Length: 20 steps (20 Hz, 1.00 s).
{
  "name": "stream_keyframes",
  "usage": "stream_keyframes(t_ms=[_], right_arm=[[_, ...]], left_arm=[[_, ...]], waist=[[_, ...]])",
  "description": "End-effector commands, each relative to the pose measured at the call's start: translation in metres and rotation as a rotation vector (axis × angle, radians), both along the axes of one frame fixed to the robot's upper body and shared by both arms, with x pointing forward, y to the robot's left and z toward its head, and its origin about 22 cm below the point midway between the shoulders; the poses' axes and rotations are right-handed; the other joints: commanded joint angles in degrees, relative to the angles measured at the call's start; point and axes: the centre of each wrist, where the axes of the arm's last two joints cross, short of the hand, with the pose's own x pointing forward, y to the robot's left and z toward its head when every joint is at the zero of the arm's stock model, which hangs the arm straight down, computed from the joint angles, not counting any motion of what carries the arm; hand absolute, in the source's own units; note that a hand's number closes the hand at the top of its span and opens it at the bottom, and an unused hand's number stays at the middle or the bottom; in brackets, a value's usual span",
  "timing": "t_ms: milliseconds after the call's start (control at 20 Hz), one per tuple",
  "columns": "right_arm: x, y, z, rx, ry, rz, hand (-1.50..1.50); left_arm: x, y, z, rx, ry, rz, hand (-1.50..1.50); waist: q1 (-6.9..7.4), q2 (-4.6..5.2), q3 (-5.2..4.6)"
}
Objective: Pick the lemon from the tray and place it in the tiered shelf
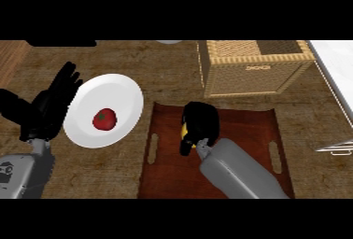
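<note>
The right forearm (238, 170) is nearest, coming in from 5 o'clock and leading up to the right hand (201, 121), which lies over the middle of the brown tray (248, 126). Its fingers are curled downward around the lemon (184, 131), and only a small yellow strip of the fruit shows at the 9 o'clock side of the hand. So the lemon is inside the tray's borders, under the hand. I cannot tell whether it rests on the tray floor or is lifted a little.

In my judgement the task is at its first part. The grasp seems made, but the lift, the carrying and the placing are all left to do.

Besides the lemon I see nothing else in the tray. At 9 o'clock of the tray, just beside it, a white plate (121, 91) holds one tomato (104, 119) near its centre. At 12 o'clock of the tray stands a wicker basket (255, 59). Its inside is mostly out of sight, and what I can see of it shows nothing. At 2 to 3 o'clock, by the view's edge, there is a white structure with thin rails, probably the tiered shelf (336, 70). I see nothing on the part that shows.

The left hand (50, 109) rests open on the bench (89, 177) at 9 o'clock, fingers up, holding nothing.
</note>
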Motion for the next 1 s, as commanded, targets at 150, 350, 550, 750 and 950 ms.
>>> stream_keyframes(t_ms=[150,350,550,750,950], right_arm=[[-0.012,0.019,0.073,0.348,-0.356,-0.070,1.50],[-0.008,-0.009,0.123,0.371,-0.545,-0.153,1.50],[-0.027,-0.015,0.154,0.390,-0.623,-0.240,1.50],[-0.033,-0.050,0.191,0.374,-0.652,-0.301,1.50],[-0.017,-0.078,0.230,0.239,-0.711,-0.392,1.50]], left_arm=[[0.004,-0.008,0.005,-0.016,0.000,0.015,0.00],[-0.008,-0.002,-0.019,0.001,0.022,0.029,0.00],[-0.009,-0.007,-0.011,0.009,0.019,0.002,0.00],[-0.010,0.008,-0.009,0.011,0.001,0.021,0.00],[-0.007,-0.008,-0.004,0.007,-0.003,0.026,0.00]], waist=[[-0.84,-0.41,0.11],[-1.52,-0.53,0.06],[-0.94,-0.43,0.07],[-0.81,-0.37,0.06],[-0.75,-0.41,0.05]])
